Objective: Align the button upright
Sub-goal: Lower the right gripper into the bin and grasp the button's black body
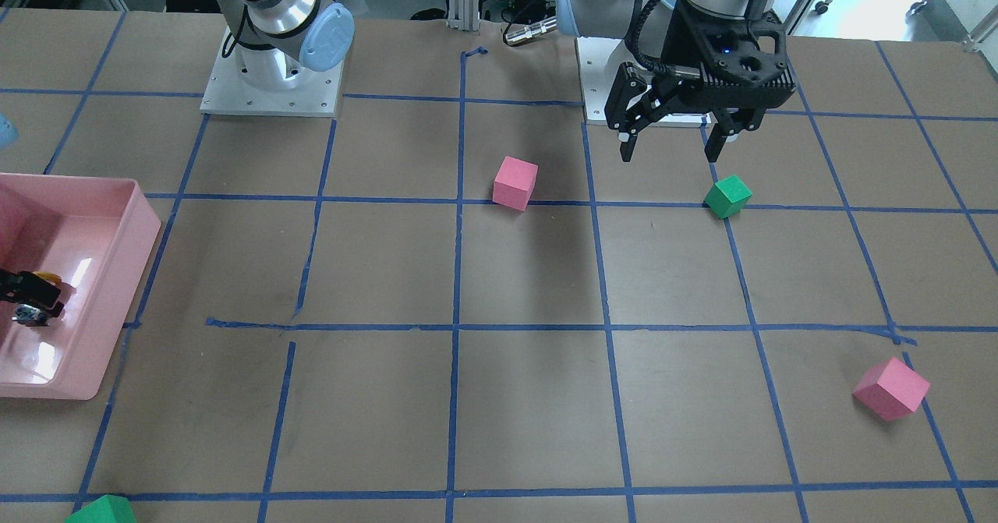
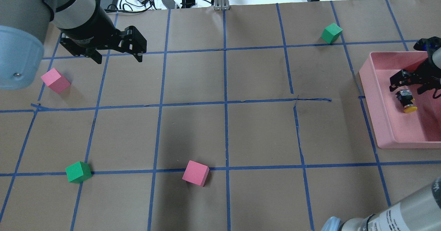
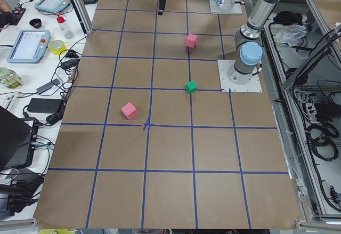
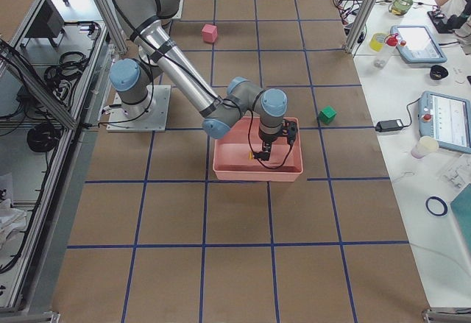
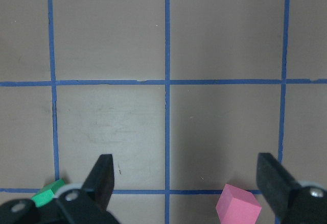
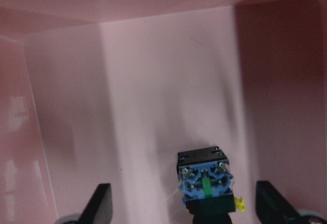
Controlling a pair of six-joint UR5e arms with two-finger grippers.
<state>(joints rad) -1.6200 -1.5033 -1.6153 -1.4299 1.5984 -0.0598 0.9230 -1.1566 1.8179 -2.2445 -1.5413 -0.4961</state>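
Note:
The button (image 2: 406, 101) lies on its side on the floor of the pink tray (image 2: 370, 96), its yellow cap towards the robot. The right wrist view looks at its blue-and-black base block (image 6: 204, 179), which sits between the two fingers with a gap on either side. My right gripper (image 2: 408, 88) is open, low inside the tray, straddling the button's base end; it also appears at the edge of the front view, right gripper (image 1: 30, 289). My left gripper (image 2: 119, 57) hangs open and empty above the table, away from the tray, left gripper (image 5: 186, 183).
Foam cubes lie scattered on the brown gridded table: pink cubes (image 2: 55, 80) (image 2: 195, 173) and green cubes (image 2: 78, 172) (image 2: 331, 33). The tray's walls (image 6: 153, 9) close in the right gripper on the far and side faces.

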